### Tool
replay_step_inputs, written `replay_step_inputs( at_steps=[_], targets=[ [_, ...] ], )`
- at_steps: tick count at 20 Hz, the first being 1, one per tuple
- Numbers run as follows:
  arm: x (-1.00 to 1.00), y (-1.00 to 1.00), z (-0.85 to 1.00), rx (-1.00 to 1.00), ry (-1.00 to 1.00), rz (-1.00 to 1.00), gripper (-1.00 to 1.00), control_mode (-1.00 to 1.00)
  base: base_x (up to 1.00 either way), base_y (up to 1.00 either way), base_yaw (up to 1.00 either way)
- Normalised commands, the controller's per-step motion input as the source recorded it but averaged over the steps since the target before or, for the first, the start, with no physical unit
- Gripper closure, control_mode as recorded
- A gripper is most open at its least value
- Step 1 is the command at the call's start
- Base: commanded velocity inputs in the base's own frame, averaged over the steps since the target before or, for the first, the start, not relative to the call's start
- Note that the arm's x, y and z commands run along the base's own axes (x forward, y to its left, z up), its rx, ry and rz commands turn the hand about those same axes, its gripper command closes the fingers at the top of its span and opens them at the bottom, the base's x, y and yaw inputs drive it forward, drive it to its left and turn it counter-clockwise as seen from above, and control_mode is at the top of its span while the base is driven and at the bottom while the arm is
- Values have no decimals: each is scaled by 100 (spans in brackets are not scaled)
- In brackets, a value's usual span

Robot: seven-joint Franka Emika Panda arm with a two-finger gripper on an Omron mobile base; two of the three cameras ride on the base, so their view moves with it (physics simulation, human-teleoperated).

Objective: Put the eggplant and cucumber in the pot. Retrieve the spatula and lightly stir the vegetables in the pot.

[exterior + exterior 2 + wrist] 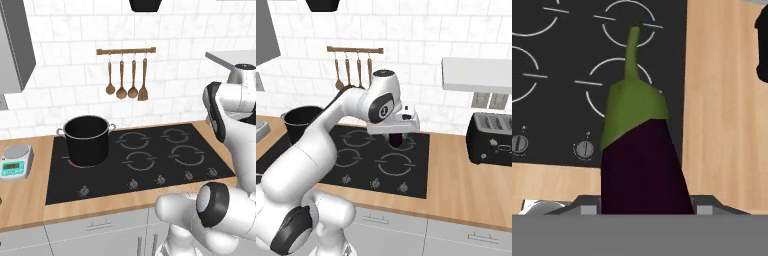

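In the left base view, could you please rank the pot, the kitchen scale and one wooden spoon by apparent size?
1. pot, clearly largest.
2. kitchen scale.
3. wooden spoon, thinnest, though it hangs farther back, so its true size is unsure.

Eggplant (643,160) base cut off below; jaws visible on either side of it.

No readable text, brand or number is being shown anywhere. A teal display is being carried on the front of the kitchen scale (16,162), but its characters are too small to be made out. Small marks are being shown beside the knobs of the cooktop (150,177), and none can be read as a sign. A pale panel is being shown on the toaster (491,139), blurred beyond reading.
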Motion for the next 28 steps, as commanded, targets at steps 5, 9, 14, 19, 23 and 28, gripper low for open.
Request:
replay_step_inputs(
  at_steps=[5, 9, 14, 19, 23, 28],
  targets=[
    [-43, 19, 0, 2, 1, -5, 100, -100, 0, 0, 0],
    [0, 0, 0, 0, 0, 0, 100, 100, -87, 82, -3],
    [0, 0, 0, 0, 0, 0, 100, 100, -48, 100, 0],
    [0, 0, 0, 0, 0, 0, 100, 100, 0, 98, -1],
    [0, 0, 0, 0, 0, 0, 100, 100, 16, 69, -3],
    [0, 0, 0, 0, 0, 0, 100, 100, 56, 31, -4]
  ],
)
